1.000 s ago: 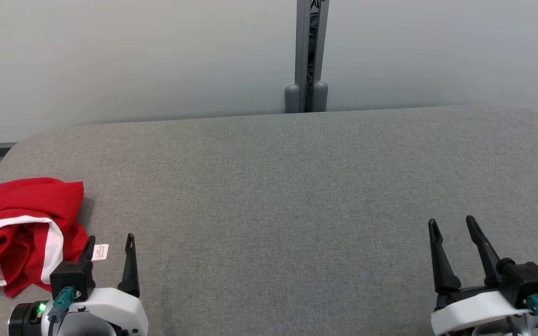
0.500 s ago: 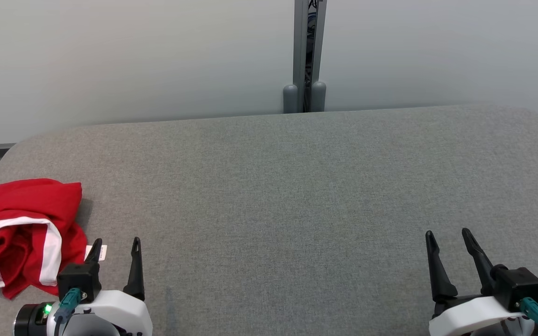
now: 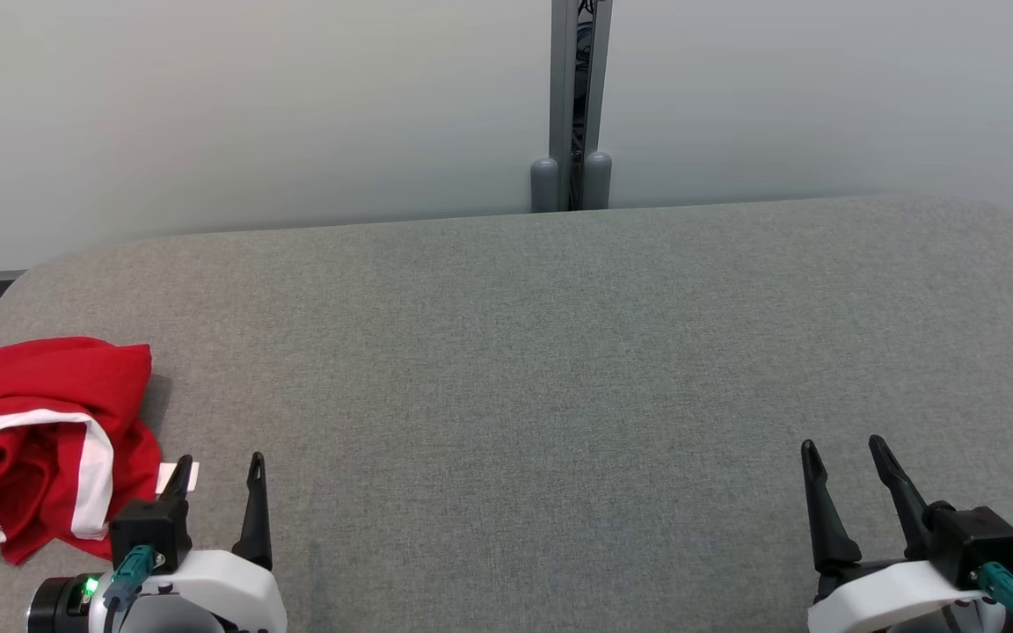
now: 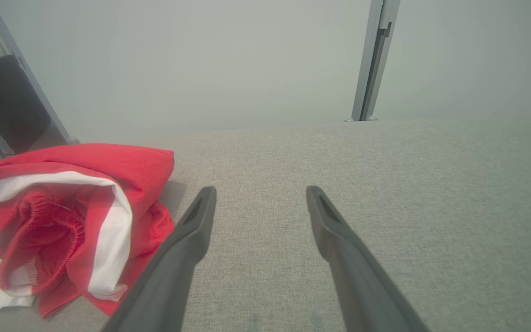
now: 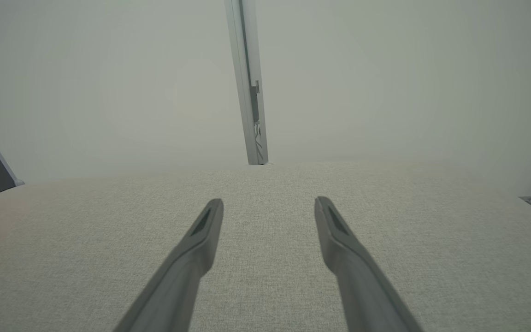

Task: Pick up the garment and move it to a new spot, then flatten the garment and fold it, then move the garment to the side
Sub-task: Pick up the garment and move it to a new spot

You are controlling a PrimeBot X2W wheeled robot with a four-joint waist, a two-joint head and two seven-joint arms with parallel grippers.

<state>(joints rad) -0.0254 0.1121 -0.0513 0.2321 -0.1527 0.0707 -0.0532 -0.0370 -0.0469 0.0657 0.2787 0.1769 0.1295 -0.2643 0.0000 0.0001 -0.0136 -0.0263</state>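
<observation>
The garment (image 3: 40,440), red with white stripes, lies crumpled in a heap at the far left edge of the grey worktop (image 3: 515,352). In the left wrist view the garment (image 4: 62,207) shows a gathered waistband and folds rolled over each other, so it is neither flat nor folded. A small white label (image 3: 166,479) sticks out from its right side.

The left end effector (image 3: 221,459) hovers just beside the heap, on its right. Its two dark fingers stand wide apart and hold nothing. One finger crosses in front of the edge of the cloth in the left wrist view, but I cannot tell whether it touches the cloth. The right end effector (image 3: 842,442) is well apart from the garment, over the bare right part of the worktop. It is released too, with nothing between its fingers.

As I judge it, the task is at its very beginning. The garment is not yet picked up, and the wide middle of the worktop, where it could be spread, carries nothing. All the steps are left to do: to grasp the heap and carry it to a new spot, to flatten it, to fold it, and to move it to the side. The left end effector seems best placed for the first grasp, because it is the one near the cloth.
</observation>
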